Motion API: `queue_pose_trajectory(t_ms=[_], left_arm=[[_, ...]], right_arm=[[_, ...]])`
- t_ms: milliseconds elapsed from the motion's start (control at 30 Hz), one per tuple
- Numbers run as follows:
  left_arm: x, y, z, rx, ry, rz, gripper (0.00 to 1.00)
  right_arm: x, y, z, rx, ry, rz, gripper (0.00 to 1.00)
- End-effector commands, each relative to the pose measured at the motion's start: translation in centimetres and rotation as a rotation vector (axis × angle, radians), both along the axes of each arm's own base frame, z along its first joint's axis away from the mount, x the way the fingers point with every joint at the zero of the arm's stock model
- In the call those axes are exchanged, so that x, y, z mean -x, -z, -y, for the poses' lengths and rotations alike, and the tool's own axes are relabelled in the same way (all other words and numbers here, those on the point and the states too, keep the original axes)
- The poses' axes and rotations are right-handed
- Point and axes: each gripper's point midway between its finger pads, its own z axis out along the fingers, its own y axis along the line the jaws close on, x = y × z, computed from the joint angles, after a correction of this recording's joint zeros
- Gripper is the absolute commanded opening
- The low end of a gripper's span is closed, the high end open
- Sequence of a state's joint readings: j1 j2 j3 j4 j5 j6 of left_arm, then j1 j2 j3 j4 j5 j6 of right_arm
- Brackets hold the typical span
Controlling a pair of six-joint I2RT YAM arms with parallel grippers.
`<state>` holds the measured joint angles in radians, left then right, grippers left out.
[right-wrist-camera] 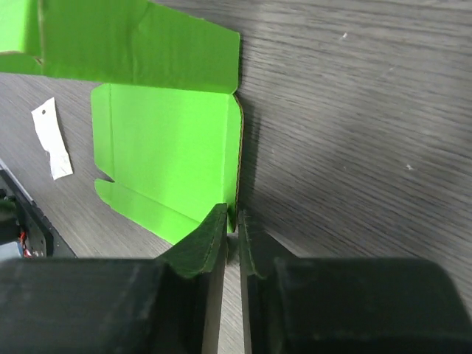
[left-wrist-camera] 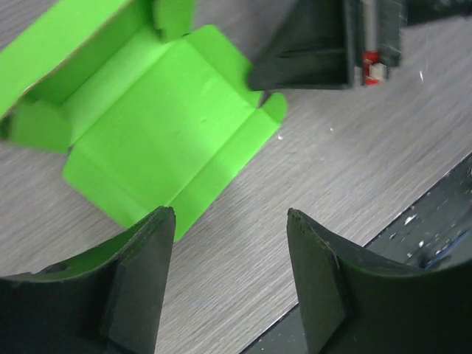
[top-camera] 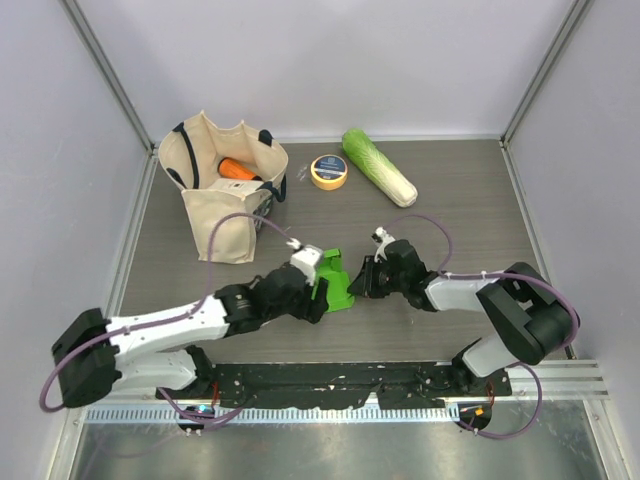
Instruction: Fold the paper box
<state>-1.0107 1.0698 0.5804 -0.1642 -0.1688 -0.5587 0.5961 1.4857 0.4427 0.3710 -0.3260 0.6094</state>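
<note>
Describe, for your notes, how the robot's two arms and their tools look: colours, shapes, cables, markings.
The left arm and right arm have white shell links joined by black joints. A greyish-purple cable loops along each. The left tool and right tool have matt black, wedge-shaped fingers. A small red and white marking sits on the right tool's body.

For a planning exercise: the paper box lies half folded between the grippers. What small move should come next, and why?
Probably the left gripper should ease forward and close on the near flap of the paper box: its jaws stand open and empty beside it, while the right gripper pinches another edge.
</note>
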Motion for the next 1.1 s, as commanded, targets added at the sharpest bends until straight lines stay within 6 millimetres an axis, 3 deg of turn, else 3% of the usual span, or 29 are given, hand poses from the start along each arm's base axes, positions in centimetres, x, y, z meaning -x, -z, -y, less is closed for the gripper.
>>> queue_pose_trajectory(t_ms=[0, 33, 100, 133, 200, 233, 300, 433, 600, 633, 767, 833, 867, 900, 933, 967, 1000, 1067], left_arm=[[-0.3, -1.9, 3.3, -0.178, 0.144, 0.149, 0.68], [0.1, -0.7, 4.0, -0.241, 0.177, 0.157, 0.7], [-0.7, -0.9, 5.0, -0.323, 0.195, 0.244, 0.73], [-0.9, 0.4, 5.2, -0.38, 0.208, 0.243, 0.74], [-1.2, 0.3, 6.4, -0.417, 0.253, 0.287, 0.75], [-1.1, 1.4, 6.7, -0.464, 0.281, 0.287, 0.75], [-0.9, 1.7, 7.3, -0.506, 0.332, 0.315, 0.76], [-1.6, 2.7, 6.9, -0.61, 0.32, 0.365, 0.77], [-2.5, 2.5, 6.9, -0.688, 0.289, 0.432, 0.73], [-2.5, 2.6, 6.9, -0.698, 0.292, 0.435, 0.71], [-2.3, 2.8, 7.1, -0.75, 0.315, 0.44, 0.34], [-1.9, 2.4, 7.4, -0.737, 0.334, 0.436, 0.26], [-1.7, 2.1, 7.6, -0.72, 0.341, 0.432, 0.19], [-1.5, 1.6, 7.8, -0.698, 0.341, 0.431, 0.16], [-1.4, 1.5, 7.8, -0.687, 0.335, 0.418, 0.12], [-1.3, 1.0, 8.0, -0.675, 0.329, 0.415, 0.04], [-1.2, 0.7, 7.8, -0.677, 0.324, 0.401, 0.01], [-1.3, -0.4, 8.5, -0.627, 0.284, 0.377, 0.0]], right_arm=[[-0.9, -0.8, -0.2, -0.003, 0.037, -0.055, 0.13], [-0.7, -0.6, 0.2, 0.014, 0.044, -0.09, 0.06], [-1.0, -1.4, 0.1, 0.004, 0.042, -0.109, 0.01], [-0.8, -1.2, 0.7, 0.013, 0.054, -0.154, 0.01], [-0.4, -2.0, 0.4, -0.033, 0.022, -0.211, 0.01], [0.0, -2.0, 0.6, -0.044, 0.019, -0.248, 0.01], [0.3, -2.6, 0.7, -0.1, 0.002, -0.309, 0.01], [1.0, -3.3, 0.8, -0.175, -0.03, -0.395, 0.01], [1.2, -3.9, 0.6, -0.203, -0.034, -0.431, 0.01], [1.3, -4.2, 0.4, -0.219, -0.04, -0.44, 0.01], [0.9, -4.9, 0.3, -0.236, -0.026, -0.436, 0.01], [0.5, -5.4, 0.4, -0.237, -0.016, -0.424, 0.01], [-0.2, -5.9, 0.4, -0.237, -0.01, -0.395, 0.05], [-0.2, -5.8, 0.8, -0.213, 0.002, -0.404, 0.2], [-0.8, -6.3, 1.3, -0.191, 0.002, -0.35, 0.27], [-2.5, -6.5, 2.1, -0.138, 0.05, -0.284, 0.36], [-2.7, -6.4, 3.1, -0.088, 0.078, -0.275, 0.49], [-5.8, -7.9, 5.9, 0.033, 0.195, -0.108, 0.62]])
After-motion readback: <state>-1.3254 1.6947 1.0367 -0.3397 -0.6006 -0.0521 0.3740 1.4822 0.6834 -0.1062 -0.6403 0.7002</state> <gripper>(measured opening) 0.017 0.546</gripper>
